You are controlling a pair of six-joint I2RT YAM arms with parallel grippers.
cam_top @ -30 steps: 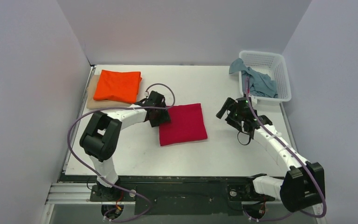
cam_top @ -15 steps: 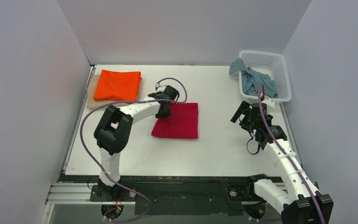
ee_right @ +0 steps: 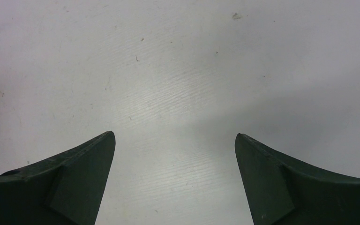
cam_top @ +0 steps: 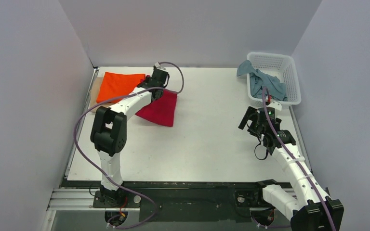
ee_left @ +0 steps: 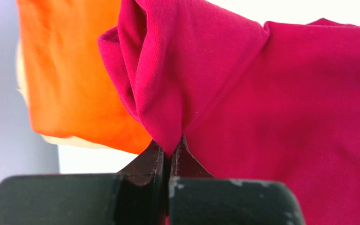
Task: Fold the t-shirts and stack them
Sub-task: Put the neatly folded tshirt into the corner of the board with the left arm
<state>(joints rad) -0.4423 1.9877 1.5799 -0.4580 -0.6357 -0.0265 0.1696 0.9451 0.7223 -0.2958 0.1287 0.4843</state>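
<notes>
The left fingers (ee_left: 151,165) are clenched on a bunched fold of the red shirt (ee_left: 286,117). The cloth is pinched right between the two tips and rises above them in a thick roll, while the rest spreads out to the right of the grip. From above, this shirt sits toward the far left of the worktop (cam_top: 207,139). Its held edge is up by the wrist and its loose part drapes down to the near right onto the surface.

Just beside the pinched fold lies the folded orange shirt (cam_top: 118,84) (whether the two cloths touch cannot be told). It rests on the beige shirt (cam_top: 94,96), of which only a strip shows along the left edge.

The right fingers (ee_right: 86,171) are spread wide and grasp nothing, with bare worktop between them. They are on the right side, in front of the basket (cam_top: 293,72). The grey-blue shirt (cam_top: 267,85) lies crumpled in the basket, with one part hanging over its left rim, well apart from both pairs of fingers.
</notes>
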